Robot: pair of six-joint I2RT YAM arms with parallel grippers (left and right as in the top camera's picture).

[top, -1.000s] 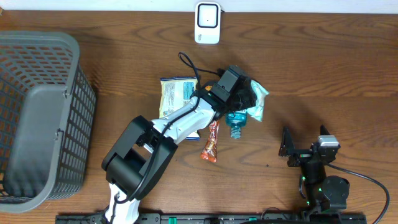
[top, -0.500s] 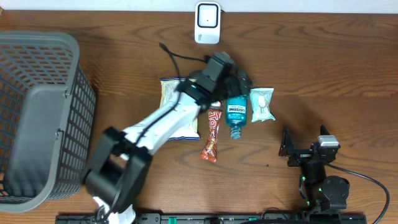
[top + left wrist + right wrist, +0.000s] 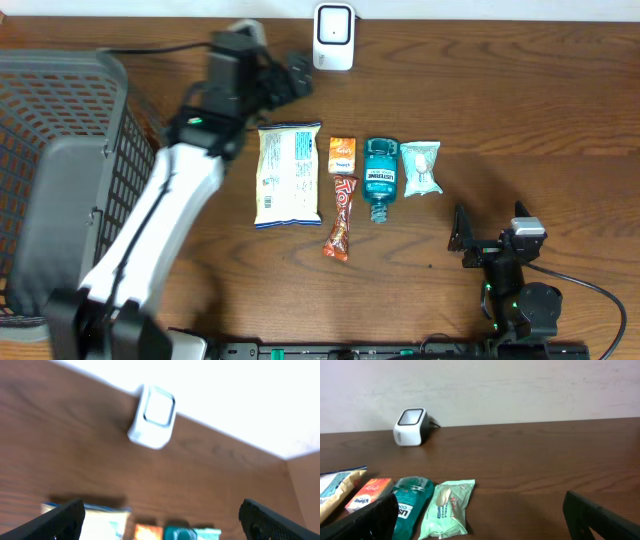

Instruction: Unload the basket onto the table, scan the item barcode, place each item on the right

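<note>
A white barcode scanner (image 3: pixel 333 37) stands at the table's back edge and also shows in the wrist views (image 3: pixel 152 417) (image 3: pixel 410 420). In front of it the items lie in a row: a chips bag (image 3: pixel 288 172), an orange box (image 3: pixel 343 155), a candy bar (image 3: pixel 341 217), a teal mouthwash bottle (image 3: pixel 380 178) and a green wipes pack (image 3: pixel 421 167) (image 3: pixel 447 508). My left gripper (image 3: pixel 297 76) (image 3: pixel 161 510) hangs open and empty just left of the scanner, above the table. My right gripper (image 3: pixel 460 236) (image 3: pixel 480 510) rests open and empty near the front right.
A large grey mesh basket (image 3: pixel 60 180) fills the table's left side, close to my left arm. A black cable runs from my left wrist toward the basket. Bare wood lies right of the wipes pack and in front of the items.
My left gripper opened and let go of the green wipes pack, which now lies right of the bottle. The arm then swung up and left to beside the scanner. The right arm stayed still.
</note>
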